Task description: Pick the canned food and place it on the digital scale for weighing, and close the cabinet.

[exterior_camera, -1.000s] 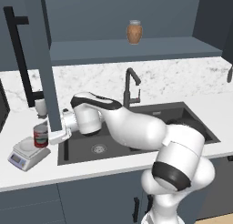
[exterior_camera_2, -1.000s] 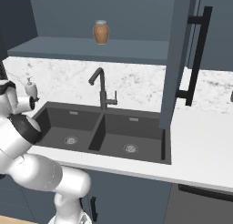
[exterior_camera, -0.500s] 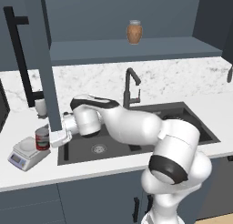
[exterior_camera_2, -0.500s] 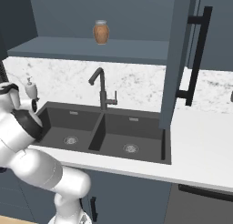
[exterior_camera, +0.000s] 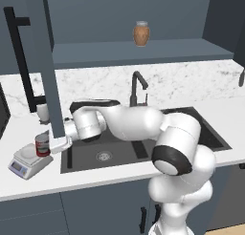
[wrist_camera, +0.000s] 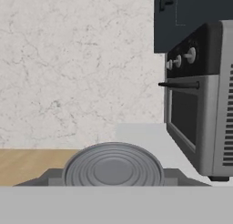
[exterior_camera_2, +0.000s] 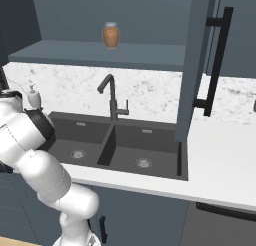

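In the gripper, by the digital scale [exterior_camera: 27, 163]: red-labelled, silver-topped canned food [exterior_camera: 42, 144], upright.

I see the canned food [exterior_camera: 42, 145], a small can with a red label and silvery top [wrist_camera: 113, 167], held upright in the gripper, beside the round plate of the digital scale [exterior_camera: 26, 163]. The scale is white-grey, display facing front, sitting on the countertop left of the sink. The cabinet's slate-blue door [exterior_camera: 47, 62] stands swung open, its black bar handle [exterior_camera_2: 216, 60] vertical.
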Tool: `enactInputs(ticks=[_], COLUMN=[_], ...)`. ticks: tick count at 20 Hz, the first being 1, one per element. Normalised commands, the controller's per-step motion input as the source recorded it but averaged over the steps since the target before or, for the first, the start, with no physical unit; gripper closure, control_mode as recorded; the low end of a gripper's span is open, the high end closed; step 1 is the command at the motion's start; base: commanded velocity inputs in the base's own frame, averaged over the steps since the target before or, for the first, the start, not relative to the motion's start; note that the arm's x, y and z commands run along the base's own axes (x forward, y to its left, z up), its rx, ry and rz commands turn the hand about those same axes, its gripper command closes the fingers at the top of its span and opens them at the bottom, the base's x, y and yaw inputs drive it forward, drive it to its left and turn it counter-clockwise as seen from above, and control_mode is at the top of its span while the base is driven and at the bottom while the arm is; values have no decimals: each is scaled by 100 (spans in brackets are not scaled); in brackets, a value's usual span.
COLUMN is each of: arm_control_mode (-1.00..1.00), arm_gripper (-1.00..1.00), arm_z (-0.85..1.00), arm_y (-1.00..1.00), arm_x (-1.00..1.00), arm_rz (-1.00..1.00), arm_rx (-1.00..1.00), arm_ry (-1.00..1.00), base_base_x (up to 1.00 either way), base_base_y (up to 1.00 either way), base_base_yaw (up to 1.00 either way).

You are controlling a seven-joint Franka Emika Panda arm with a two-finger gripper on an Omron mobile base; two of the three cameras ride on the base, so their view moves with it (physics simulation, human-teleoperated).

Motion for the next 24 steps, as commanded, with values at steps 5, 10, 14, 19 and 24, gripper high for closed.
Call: enactInputs(ticks=[5,10,14,19,24], arm_control_mode=[-100,-100,-100,-100,-100], arm_gripper=[100,100,100,100,100], arm_z=[-22,-16,-3,0,-11], arm_y=[6,17,17,10,14], arm_x=[20,5,11,21,15], arm_rz=[0,0,0,0,0], arm_rx=[-2,-1,0,0,0], arm_ry=[0,0,0,0,0], base_base_x=[0,0,0,0,0], base_base_y=[0,0,0,0,0], base_base_yaw=[0,0,0,0,0])
